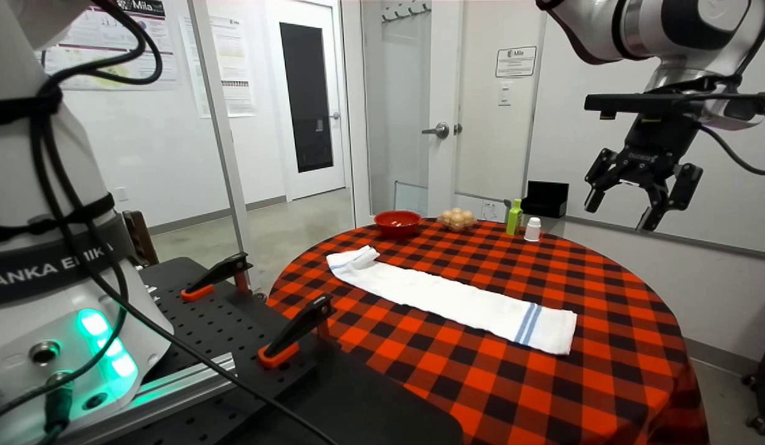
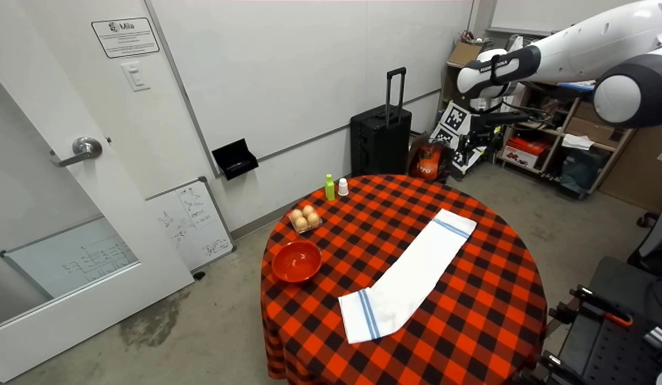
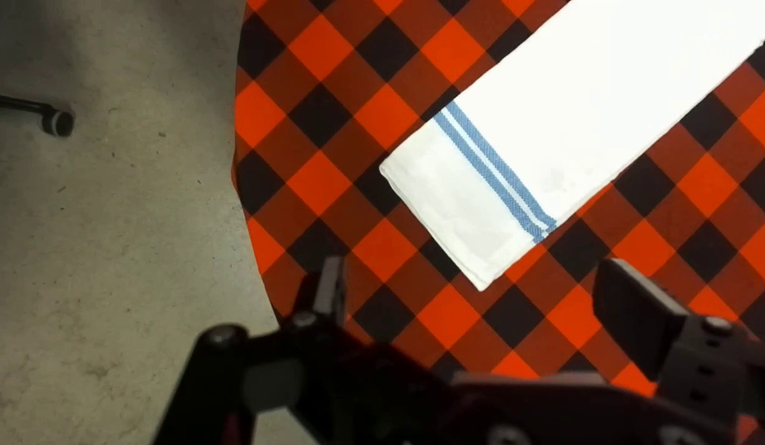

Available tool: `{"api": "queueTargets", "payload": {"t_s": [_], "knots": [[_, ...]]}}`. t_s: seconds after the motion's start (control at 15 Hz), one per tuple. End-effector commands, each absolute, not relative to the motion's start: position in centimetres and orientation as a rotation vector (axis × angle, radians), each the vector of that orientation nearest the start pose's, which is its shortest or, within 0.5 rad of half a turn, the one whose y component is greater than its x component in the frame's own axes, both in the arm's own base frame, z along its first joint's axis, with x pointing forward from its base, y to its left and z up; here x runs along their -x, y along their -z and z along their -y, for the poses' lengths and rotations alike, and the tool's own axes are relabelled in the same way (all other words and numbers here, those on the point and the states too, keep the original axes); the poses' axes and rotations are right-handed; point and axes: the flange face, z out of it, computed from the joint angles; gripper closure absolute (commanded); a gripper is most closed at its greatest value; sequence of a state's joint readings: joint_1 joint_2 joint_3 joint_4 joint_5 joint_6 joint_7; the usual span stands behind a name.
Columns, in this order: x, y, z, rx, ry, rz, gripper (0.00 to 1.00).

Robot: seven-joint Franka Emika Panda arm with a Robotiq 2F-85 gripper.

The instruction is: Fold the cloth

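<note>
A long, narrow white fabric towel [image 1: 456, 301], banded in blue near both ends, lies below the gripper [image 1: 619, 213], whose empty fingers [image 3: 633, 309] hang spread wide. The red-and-black checkered tablecloth [image 2: 497, 278] beneath also bears a glossy red bowl [image 1: 399, 232], well apart from the gripper; a wall sign [image 2: 125, 37] reads "Mila," the arm's base [image 1: 24, 278] "RANKA EMIKA."

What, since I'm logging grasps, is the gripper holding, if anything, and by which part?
Nothing: the open gripper hangs clear of the cloth, which lies on the checkered tablecloth.
</note>
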State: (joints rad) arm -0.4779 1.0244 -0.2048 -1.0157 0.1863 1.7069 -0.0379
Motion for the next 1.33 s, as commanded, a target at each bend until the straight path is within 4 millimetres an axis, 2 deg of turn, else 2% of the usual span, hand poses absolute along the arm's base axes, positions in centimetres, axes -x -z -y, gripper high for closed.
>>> {"api": "queueTargets", "payload": {"t_s": [0.0,0.2,0.8,1.07,1.27], "knots": [[-62.4,-19.2,41.6,2.818,-0.513,-0.939,0.0],[-62.5,-17.9,41.1,2.799,-0.547,-0.9,0.0],[-63.6,-16.5,39.8,2.727,-0.524,-0.774,0.0],[-64.5,-14.4,38.3,2.728,-0.532,-0.734,0.0],[-64.4,-12.4,37.9,2.726,-0.553,-0.714,0.0]]}}
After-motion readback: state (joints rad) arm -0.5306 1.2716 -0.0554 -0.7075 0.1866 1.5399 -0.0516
